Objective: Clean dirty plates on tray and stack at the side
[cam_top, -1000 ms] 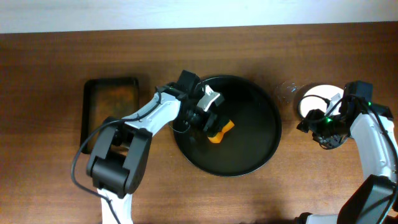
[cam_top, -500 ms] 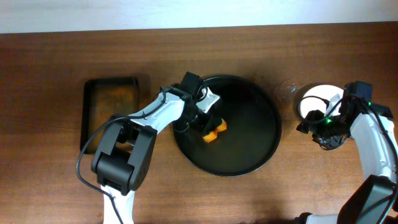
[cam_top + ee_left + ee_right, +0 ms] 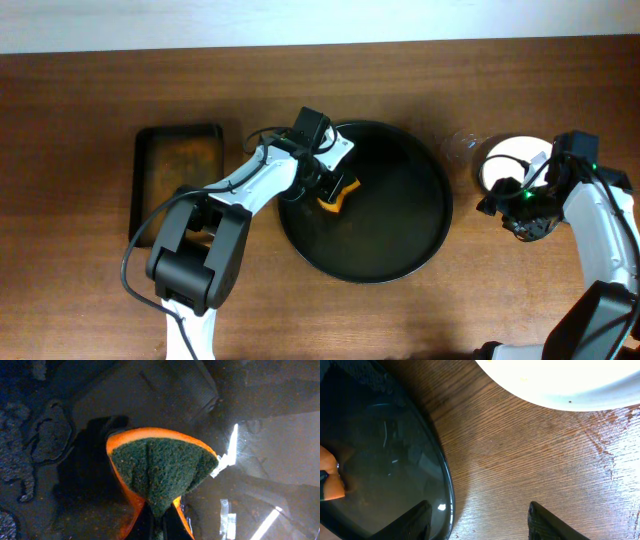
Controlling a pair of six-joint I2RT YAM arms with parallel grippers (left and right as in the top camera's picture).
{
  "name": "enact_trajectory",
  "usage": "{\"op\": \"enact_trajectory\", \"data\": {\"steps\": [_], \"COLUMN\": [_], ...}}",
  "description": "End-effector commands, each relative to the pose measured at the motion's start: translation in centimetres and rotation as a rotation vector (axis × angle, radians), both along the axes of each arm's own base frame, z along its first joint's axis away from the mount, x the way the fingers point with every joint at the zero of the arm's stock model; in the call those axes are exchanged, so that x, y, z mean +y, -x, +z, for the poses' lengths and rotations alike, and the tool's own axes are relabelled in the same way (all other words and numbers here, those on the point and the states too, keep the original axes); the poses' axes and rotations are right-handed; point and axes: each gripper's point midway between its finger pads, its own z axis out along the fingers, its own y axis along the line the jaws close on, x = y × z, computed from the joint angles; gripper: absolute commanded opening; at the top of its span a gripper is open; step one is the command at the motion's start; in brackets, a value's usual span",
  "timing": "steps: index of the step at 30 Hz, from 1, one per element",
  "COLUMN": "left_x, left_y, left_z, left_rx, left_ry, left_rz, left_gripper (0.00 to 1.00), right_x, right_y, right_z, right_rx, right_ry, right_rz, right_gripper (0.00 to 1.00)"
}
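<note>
A large round black tray [image 3: 420, 245] lies mid-table. My left gripper [image 3: 328, 186] is shut on an orange sponge with a green scrub face [image 3: 340, 190], pressed on the tray's upper left part. In the left wrist view the sponge [image 3: 160, 472] is folded between my fingers [image 3: 159, 527] against the dark wet surface. A white plate [image 3: 505, 160] sits on the table at the right, and its edge shows in the right wrist view [image 3: 560, 385]. My right gripper [image 3: 522, 212] is open and empty beside that plate; its fingers [image 3: 480, 522] straddle bare wood next to the tray's rim [image 3: 447, 495].
A dark rectangular tray [image 3: 180, 175] with brownish residue sits at the left. A clear glass [image 3: 460, 148] stands between the round tray and the white plate.
My left gripper has moved the sponge up and to the left across the round tray. The right arm has not moved.
</note>
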Motion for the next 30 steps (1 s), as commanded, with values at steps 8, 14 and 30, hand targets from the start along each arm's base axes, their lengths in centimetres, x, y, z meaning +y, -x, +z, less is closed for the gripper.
{"op": "enact_trajectory", "data": {"steps": [8,14,30], "left_x": [6.9,17.7,30.2], "left_y": [-3.7,-3.9,-2.5], "left_z": [11.8,12.5,-0.2], "left_rx": [-0.32,-0.201,0.146], "left_ry": [-0.209,-0.293,-0.463], "left_rz": [0.227,0.563,0.794], "left_gripper": [0.0,0.0,0.01], "right_x": [0.2,0.3,1.2], "right_y": [-0.1,0.2,0.0], "right_z": [0.8,0.8,0.8], "right_rx": [-0.015,-0.022,-0.022], "right_ry": [0.001,0.011,0.015], "right_rz": [0.01,0.073,0.109], "right_gripper": [0.63,0.64,0.67]}}
